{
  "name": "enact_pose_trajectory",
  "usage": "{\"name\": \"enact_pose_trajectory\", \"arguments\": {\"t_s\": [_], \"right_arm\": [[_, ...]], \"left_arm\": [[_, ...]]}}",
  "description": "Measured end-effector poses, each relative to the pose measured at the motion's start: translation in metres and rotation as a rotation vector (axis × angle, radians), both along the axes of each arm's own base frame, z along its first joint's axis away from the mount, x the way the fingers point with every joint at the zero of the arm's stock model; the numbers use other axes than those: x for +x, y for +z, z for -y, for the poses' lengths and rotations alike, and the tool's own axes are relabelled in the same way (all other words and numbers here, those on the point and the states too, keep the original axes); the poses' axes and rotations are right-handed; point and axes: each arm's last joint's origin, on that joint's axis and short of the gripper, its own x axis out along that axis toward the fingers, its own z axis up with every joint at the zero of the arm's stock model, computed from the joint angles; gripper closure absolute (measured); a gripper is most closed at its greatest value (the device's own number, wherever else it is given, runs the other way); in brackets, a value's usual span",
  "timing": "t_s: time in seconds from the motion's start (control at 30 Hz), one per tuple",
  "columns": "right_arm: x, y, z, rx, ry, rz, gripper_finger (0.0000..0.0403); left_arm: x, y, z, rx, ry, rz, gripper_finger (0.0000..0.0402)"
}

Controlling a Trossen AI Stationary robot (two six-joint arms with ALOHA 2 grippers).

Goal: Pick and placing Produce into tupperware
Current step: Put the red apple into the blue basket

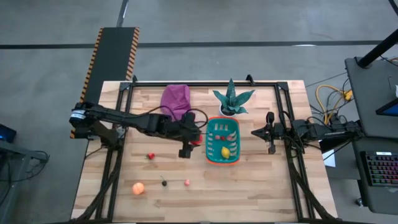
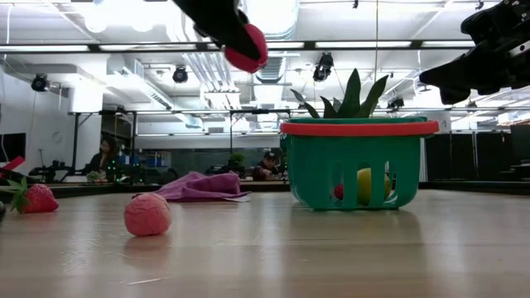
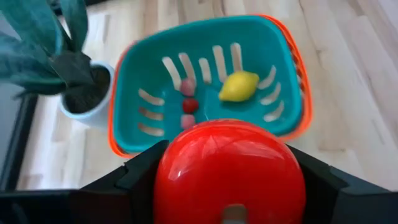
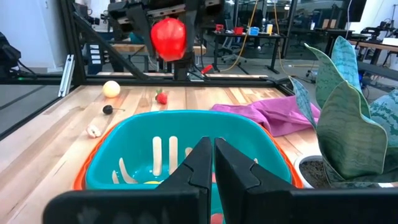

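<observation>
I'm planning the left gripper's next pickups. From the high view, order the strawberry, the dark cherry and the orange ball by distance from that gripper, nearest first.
Measured from the left gripper, which holds the red fruit beside the basket:
1. Strawberry, just out toward the table's left.
2. Dark cherry, nearer the front edge.
3. Orange ball, front left, farthest.

You are getting bright, even overhead light; ceiling lamps (image 2: 273,12) are glaring in the low view, and the red fruit (image 3: 229,168) is blurring close-up.

Lab — workbenches (image 4: 261,37), exposed ducts (image 2: 199,66)
</observation>
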Motion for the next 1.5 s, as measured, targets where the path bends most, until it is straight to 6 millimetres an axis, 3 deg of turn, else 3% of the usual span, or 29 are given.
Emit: {"name": "enact_pose_trajectory", "arguments": {"t_s": [0.5,0.97,1.5], "right_arm": [[0.0,0.0,0.0,0.0,0.0,0.0,0.0394],[0.0,0.0,0.0,0.0,0.0,-0.001,0.0394],[0.0,0.0,0.0,0.0,0.0,-0.002,0.0394]], "left_arm": [[0.066,0.013,-0.029,0.088,-0.089,-0.033,0.0164],[0.13,-0.026,-0.059,0.07,-0.134,-0.2,0.0164],[0.147,-0.067,-0.064,0.053,-0.163,-0.291,0.0164]]}}
